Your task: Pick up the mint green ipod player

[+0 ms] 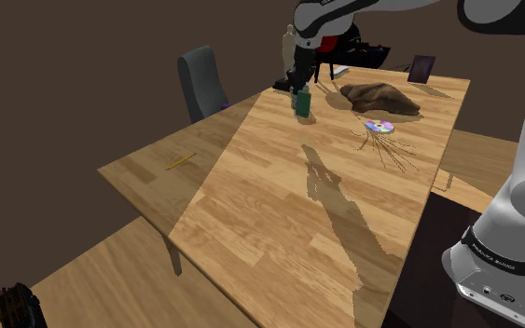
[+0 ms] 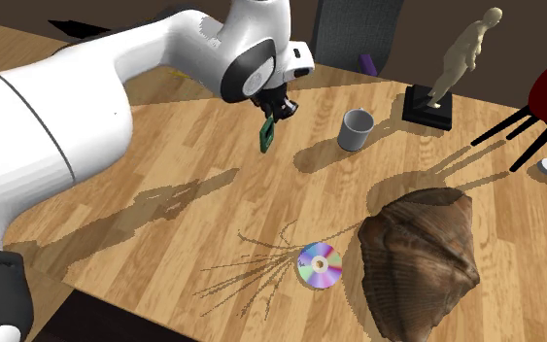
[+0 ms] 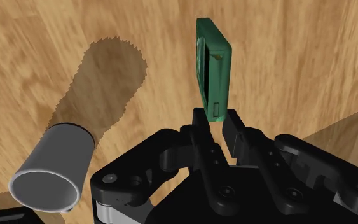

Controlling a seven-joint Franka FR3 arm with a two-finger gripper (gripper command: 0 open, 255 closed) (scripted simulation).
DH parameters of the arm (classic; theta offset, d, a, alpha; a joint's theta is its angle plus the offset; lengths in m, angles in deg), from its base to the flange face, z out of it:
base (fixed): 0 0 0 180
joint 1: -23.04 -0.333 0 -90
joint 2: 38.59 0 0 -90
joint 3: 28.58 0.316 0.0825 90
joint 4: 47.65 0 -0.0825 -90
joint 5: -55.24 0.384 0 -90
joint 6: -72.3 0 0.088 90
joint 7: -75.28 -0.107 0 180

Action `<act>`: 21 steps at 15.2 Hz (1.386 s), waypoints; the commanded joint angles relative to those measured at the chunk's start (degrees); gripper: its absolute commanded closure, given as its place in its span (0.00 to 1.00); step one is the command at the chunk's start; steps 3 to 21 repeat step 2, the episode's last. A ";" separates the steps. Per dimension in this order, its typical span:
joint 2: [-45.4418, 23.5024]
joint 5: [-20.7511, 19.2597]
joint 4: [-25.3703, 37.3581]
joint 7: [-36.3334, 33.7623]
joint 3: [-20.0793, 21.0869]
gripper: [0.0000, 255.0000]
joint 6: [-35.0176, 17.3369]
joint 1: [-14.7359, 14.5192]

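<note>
The dark green ipod player (image 3: 213, 67) is clamped by one end between the black jaws, which are closed to its thickness. It hangs edge-on over the wooden table (image 2: 164, 243), apparently just clear of it, near the grey cup (image 2: 357, 129). The hold is narrow and end-on, so a slow, straight vertical lift without wrist rotation is advised, lest the player pivot or slip.

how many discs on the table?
1: a shiny disc lying flat on the table beside the brown lump, away from the green player in the gripper. The arm could hide others.
</note>
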 commanded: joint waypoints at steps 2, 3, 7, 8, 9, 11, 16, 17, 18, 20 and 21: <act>0.23 -0.05 0.53 -0.02 -0.04 1.00 0.79 0.04; 0.23 -0.05 0.53 -0.02 -0.04 1.00 0.79 0.04; 0.23 -0.05 0.53 -0.02 -0.04 1.00 0.79 0.04; 0.23 -0.05 0.53 -0.02 -0.04 1.00 0.79 0.04; 0.23 -0.05 0.53 -0.02 -0.04 1.00 0.79 0.04; 0.23 -0.05 0.53 -0.02 -0.04 1.00 0.79 0.04; 0.23 -0.05 0.53 -0.02 -0.04 1.00 0.79 0.04; 0.23 -0.05 0.53 -0.02 -0.04 1.00 0.79 0.04; 0.23 -0.05 0.53 -0.02 -0.04 1.00 0.79 0.04; 0.23 -0.05 0.53 -0.02 -0.04 1.00 0.79 0.04; 0.23 -0.05 0.53 -0.02 -0.04 1.00 0.79 0.04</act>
